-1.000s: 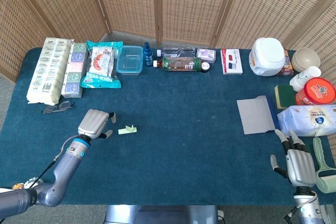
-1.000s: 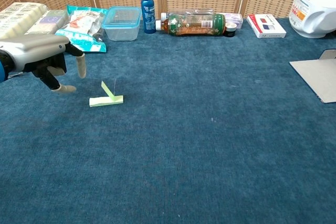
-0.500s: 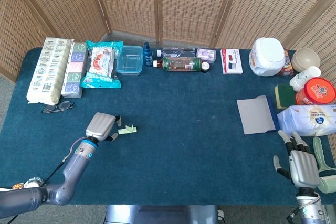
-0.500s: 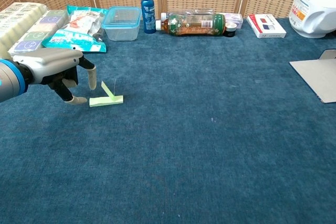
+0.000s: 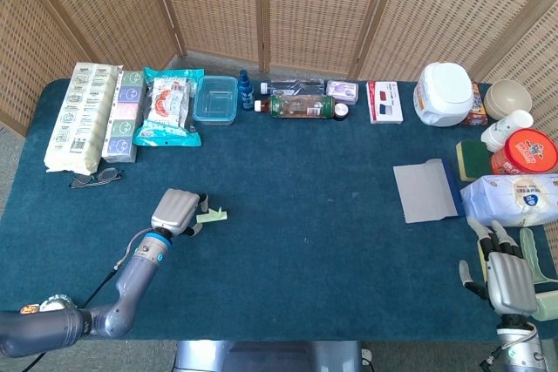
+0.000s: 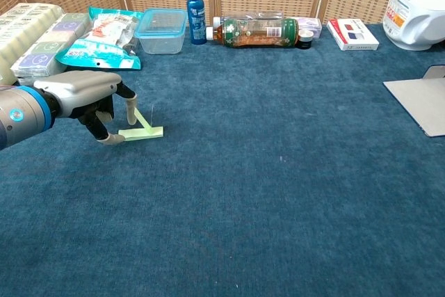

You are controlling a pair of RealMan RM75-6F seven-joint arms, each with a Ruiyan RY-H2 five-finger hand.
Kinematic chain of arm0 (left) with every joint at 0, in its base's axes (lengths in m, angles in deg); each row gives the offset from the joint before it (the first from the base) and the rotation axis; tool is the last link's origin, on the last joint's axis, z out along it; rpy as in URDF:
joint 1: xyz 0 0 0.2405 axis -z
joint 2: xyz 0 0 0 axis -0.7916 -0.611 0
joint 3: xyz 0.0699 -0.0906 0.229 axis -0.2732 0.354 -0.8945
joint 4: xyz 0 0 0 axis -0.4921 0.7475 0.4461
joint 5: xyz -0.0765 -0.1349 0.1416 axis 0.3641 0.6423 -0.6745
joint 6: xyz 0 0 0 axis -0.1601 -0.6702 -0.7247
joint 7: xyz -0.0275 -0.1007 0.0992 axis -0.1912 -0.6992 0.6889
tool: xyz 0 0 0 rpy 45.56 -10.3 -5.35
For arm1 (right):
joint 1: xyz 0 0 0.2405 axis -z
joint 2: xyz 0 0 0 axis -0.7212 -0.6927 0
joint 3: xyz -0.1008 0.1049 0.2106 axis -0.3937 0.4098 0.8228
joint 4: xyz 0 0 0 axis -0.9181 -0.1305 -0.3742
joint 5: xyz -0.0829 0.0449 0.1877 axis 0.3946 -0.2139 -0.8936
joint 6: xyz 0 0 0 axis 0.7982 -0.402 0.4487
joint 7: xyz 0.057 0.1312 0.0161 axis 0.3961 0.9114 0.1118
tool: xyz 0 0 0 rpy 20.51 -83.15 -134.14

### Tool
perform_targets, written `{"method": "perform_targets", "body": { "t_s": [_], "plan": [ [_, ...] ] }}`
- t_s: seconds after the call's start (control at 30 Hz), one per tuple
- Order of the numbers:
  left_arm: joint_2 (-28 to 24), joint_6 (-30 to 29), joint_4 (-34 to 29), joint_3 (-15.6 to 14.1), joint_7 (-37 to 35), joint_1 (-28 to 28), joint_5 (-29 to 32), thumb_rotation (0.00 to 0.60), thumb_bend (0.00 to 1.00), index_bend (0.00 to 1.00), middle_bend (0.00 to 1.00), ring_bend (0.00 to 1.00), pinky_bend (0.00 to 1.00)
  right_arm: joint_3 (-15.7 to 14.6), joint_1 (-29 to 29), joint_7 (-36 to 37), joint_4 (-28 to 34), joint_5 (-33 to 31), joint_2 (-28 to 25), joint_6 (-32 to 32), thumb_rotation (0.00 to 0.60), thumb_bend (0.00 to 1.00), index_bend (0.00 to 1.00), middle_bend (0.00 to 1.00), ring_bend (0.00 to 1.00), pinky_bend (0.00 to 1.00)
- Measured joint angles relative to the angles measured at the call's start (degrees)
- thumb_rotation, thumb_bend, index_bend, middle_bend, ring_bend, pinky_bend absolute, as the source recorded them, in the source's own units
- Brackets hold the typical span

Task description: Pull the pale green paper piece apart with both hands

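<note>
Left robot hand (image 6: 97, 102) has been moved rightward across counter (image 5: 305, 206) over last second; fingertips (image 6: 131, 117) now brought against left end of pale green paper piece (image 6: 142, 131), fingers apart, nothing yet held. Paper piece unmoved, lying in left half of counter toward front edge, one flap standing up. Right robot hand (image 5: 508, 271) drawn back to front right corner, empty, fingers spread. Judged: grasp about to be made; pull not begun.
</note>
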Motion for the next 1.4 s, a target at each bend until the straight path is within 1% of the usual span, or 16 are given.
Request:
{"method": "perform_targets", "body": {
  "t_s": [0.63,1.03,1.2,1.4],
  "plan": [
    [1.2,-0.1,1.2,-0.2,2.0,1.3,3.7,0.6,0.26,0.45,1.0,1.0,1.0,-0.2,0.6,0.2,-0.5,-0.4,0.1,0.0,0.6,0.47,0.1,0.22,0.04,0.15],
    [1.6,0.1,1.4,0.0,3.0,2.4,6.2,0.6,0.26,0.48,1.0,1.0,1.0,-0.2,1.0,0.3,-0.7,-1.0,0.2,0.0,0.6,0.47,0.1,0.22,0.04,0.15],
    [1.7,-0.1,1.3,-0.2,4.1,2.8,7.4,0.6,0.27,0.49,1.0,1.0,1.0,-0.1,1.2,0.5,-0.8,-1.2,0.1,0.0,0.6,0.47,0.1,0.22,0.04,0.15],
    [1.8,-0.5,1.1,-0.2,4.9,3.3,8.6,0.6,0.32,0.51,1.0,1.0,1.0,-0.2,1.5,0.8,-0.8,-1.3,0.0,0.1,0.6,0.47,0.1,0.22,0.04,0.15]
  ]
}}
